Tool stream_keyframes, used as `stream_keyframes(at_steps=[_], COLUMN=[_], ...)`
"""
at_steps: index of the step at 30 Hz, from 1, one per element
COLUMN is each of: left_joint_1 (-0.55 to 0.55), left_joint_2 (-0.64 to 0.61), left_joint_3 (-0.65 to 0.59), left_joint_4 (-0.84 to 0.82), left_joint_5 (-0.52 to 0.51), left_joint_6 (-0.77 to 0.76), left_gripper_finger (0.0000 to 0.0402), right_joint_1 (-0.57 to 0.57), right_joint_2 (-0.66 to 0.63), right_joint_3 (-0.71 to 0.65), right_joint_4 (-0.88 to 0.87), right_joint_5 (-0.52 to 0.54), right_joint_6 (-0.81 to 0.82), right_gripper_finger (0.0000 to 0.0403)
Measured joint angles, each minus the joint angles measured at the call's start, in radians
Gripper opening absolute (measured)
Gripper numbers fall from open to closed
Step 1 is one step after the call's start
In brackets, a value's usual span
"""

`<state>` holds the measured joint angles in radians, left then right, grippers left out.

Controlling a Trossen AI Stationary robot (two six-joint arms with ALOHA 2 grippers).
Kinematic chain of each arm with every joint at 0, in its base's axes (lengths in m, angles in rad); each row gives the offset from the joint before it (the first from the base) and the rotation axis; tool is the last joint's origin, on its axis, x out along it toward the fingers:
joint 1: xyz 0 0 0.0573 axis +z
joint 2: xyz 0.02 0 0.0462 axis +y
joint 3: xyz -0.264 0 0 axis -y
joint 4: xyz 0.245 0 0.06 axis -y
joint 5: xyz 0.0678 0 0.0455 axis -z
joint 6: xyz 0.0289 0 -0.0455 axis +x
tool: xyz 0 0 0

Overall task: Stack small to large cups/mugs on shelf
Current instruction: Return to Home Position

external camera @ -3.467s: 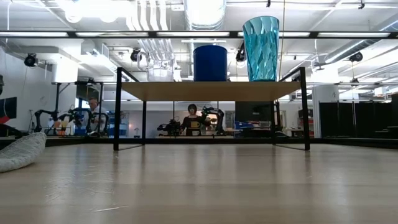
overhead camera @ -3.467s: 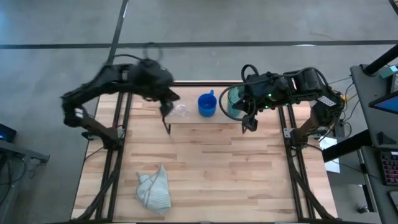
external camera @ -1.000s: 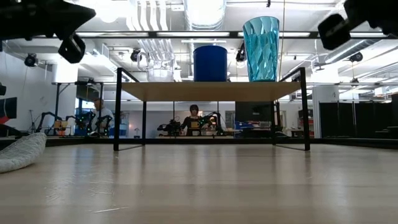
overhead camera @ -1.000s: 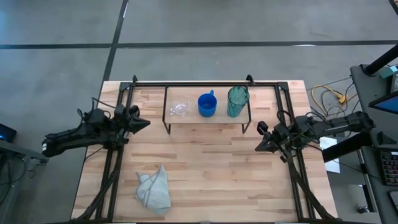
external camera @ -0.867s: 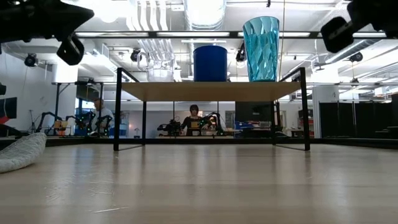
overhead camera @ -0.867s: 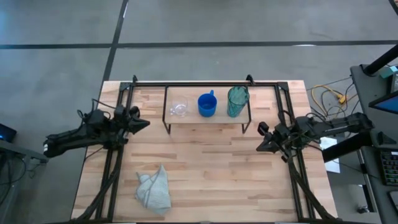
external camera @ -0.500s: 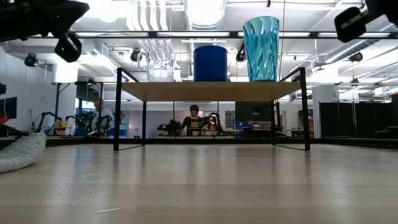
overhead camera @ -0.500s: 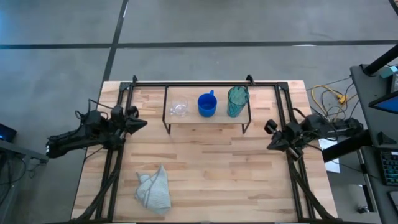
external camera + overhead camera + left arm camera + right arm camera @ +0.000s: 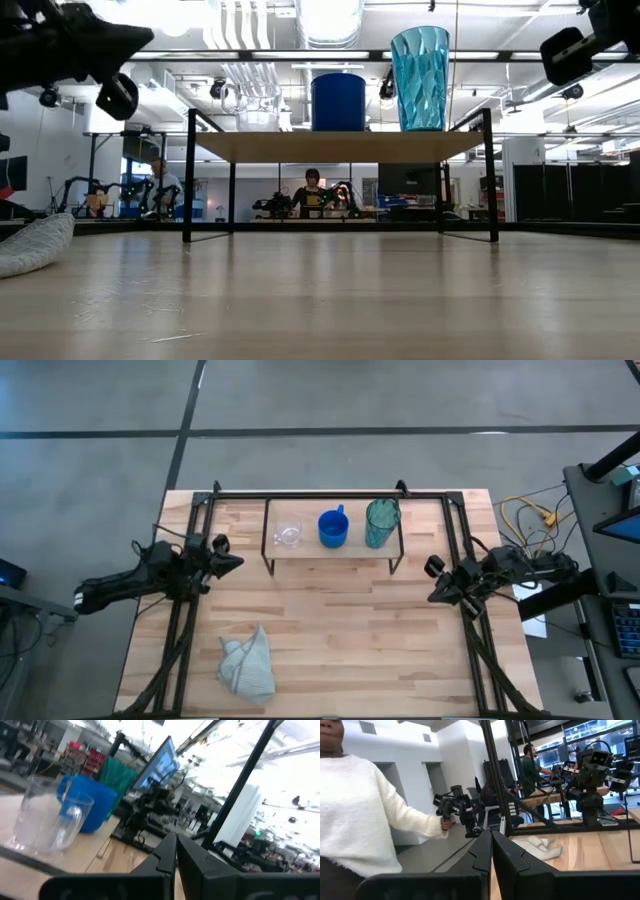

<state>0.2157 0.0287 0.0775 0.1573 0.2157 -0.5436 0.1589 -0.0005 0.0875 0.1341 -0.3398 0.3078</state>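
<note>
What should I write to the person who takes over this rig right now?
The left end effector is shut and empty, near the table's left side.
The right end effector is shut and empty, near the right side.
On the shelf, left to right in the high view: glass, mug, teal cup, all upright.
Done: the small-to-large row.
Left: probably only parking the arms.

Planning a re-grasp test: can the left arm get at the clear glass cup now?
Probably yes. The clear glass cup sits on the shelf end nearest the left gripper, open above, nothing between them. The gripper is shut and must open first.
</note>
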Motion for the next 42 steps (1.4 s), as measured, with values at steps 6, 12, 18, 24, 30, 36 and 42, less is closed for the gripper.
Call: stream_keyframes(at_steps=[6, 12, 18, 24, 30, 36, 42], left_joint_1=[0.0, 0.0, 0.0, 0.0, 0.0, 0.0, 0.0], left_joint_2=[-0.003, -0.002, 0.009, 0.009, 0.012, 0.017, 0.029], left_joint_3=[-0.069, -0.069, -0.07, -0.07, -0.071, -0.072, -0.072], left_joint_4=[0.074, 0.095, 0.083, 0.003, -0.093, -0.097, -0.099], left_joint_5=[0.0, 0.022, 0.072, 0.084, 0.088, 0.087, 0.087], left_joint_6=[-0.017, -0.018, -0.001, -0.001, 0.0, 0.0, -0.001], left_gripper_finger=[0.0, 0.0, 0.0, 0.0, 0.0, 0.0, 0.0], right_joint_1=[0.0, 0.0, 0.0, 0.0, 0.0, 0.0, 0.0], right_joint_2=[0.0, 0.0, 0.001, 0.003, 0.017, 0.017, 0.064], right_joint_3=[-0.038, -0.071, -0.079, -0.078, -0.078, -0.078, -0.078], right_joint_4=[0.007, 0.004, -0.016, -0.099, -0.105, -0.107, -0.108], right_joint_5=[0.011, 0.033, 0.056, 0.134, 0.184, 0.187, 0.193], right_joint_6=[0.03, 0.081, 0.079, 0.085, 0.061, 0.063, 0.059], right_gripper_finger=[0.0009, 0.0009, 0.0009, 0.0009, 0.0009, 0.0009, 0.0009])
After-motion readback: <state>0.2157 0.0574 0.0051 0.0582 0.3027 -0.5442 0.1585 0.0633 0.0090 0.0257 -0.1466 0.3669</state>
